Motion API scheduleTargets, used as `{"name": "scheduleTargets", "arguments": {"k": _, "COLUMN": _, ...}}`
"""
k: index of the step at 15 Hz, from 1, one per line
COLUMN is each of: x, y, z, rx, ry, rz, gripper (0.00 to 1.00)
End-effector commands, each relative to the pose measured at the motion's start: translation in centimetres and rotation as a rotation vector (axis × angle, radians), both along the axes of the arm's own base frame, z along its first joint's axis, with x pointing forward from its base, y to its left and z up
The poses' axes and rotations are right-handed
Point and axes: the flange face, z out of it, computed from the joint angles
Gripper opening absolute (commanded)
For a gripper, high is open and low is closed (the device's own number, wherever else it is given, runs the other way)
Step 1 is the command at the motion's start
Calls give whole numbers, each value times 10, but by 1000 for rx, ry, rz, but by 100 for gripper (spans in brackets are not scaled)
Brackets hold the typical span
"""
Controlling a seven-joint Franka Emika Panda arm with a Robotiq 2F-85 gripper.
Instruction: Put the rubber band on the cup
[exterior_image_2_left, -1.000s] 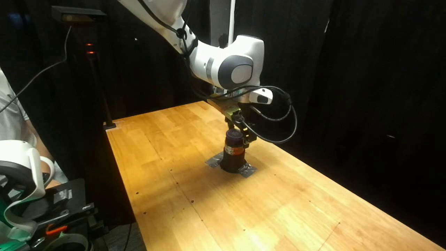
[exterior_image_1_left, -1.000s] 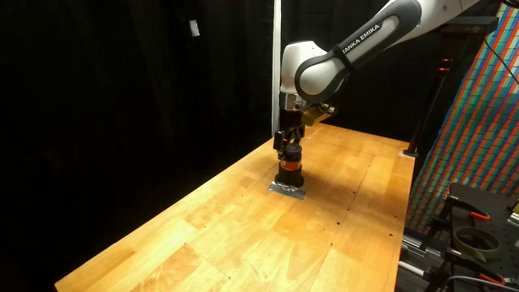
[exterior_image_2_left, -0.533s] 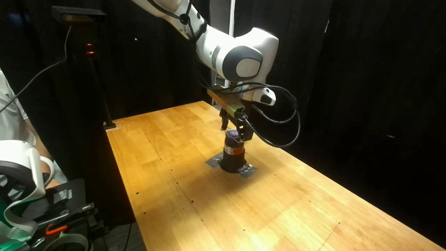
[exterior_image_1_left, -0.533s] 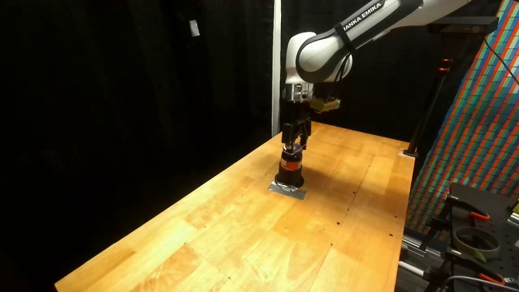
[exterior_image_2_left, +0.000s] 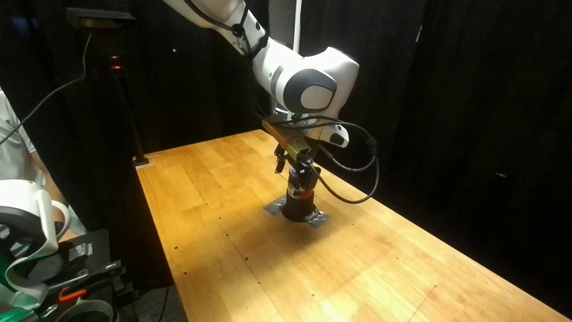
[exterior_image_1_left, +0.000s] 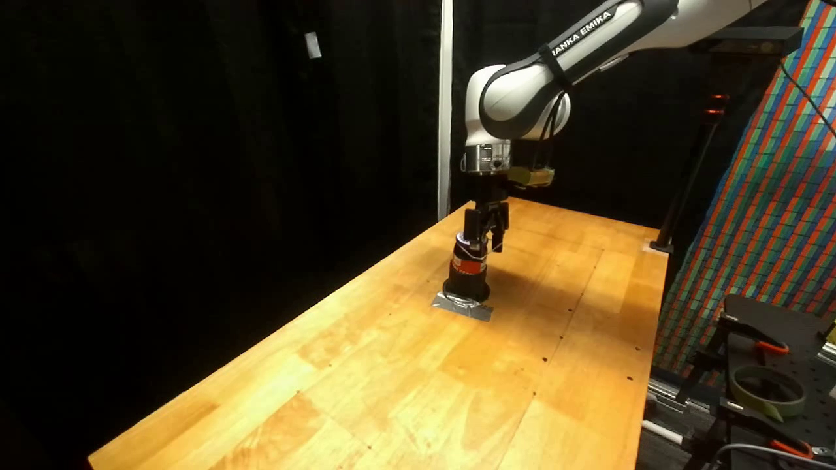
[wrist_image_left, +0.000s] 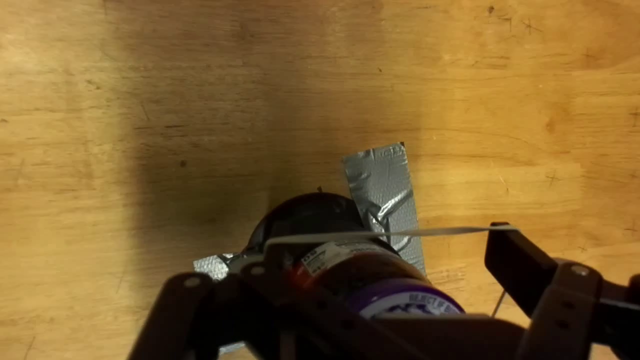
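Relative to half a second ago, the end effector (exterior_image_1_left: 488, 246) sits lower in both exterior views: its fingertips (exterior_image_1_left: 498, 245), then about level with the top of the cup (exterior_image_1_left: 467, 267), now reach below that level in the picture, and the cup has not shifted. The step in hand is judged to be lowering the rubber band (wrist_image_left: 440, 231) over the cup; seating does not appear complete. Wrist view, left to right: a finger (wrist_image_left: 277, 259) overlaps the cup at lower centre; the band runs taut from its tip, almost horizontal and rising slightly; the cup stands at lower centre, with a strip of silver tape (wrist_image_left: 382, 185) at its base; a second finger (wrist_image_left: 520, 265) carries the band's right end at lower right. The fingers are well apart, the band stretched across them. Whether the loop encloses the cup cannot be determined. The cup is upright on the bench (exterior_image_1_left: 418, 365), long axis vertical, purple-rimmed top facing up; in the wrist view, perspective slants that axis from just below centre toward the lower right. Early release would probably let the band spring clear.
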Motion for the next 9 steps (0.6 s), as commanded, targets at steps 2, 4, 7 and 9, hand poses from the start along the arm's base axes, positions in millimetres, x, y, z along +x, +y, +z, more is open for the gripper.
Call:
{"name": "scheduleTargets", "arguments": {"k": 2, "x": -19, "y": 8, "z": 3, "rx": -55, "ry": -51, "rz": -4, "gripper": 73}}
{"name": "scheduleTargets", "arguments": {"k": 4, "x": -28, "y": 10, "z": 7, "rx": -67, "ry": -80, "rz": -6, "gripper": 56}}
{"name": "scheduleTargets", "arguments": {"k": 7, "x": -46, "y": 10, "z": 19, "rx": -91, "ry": -141, "rz": -15, "gripper": 33}}
{"name": "scheduleTargets", "arguments": {"k": 9, "x": -59, "y": 9, "z": 26, "rx": -104, "ry": -180, "rz": -24, "gripper": 20}}
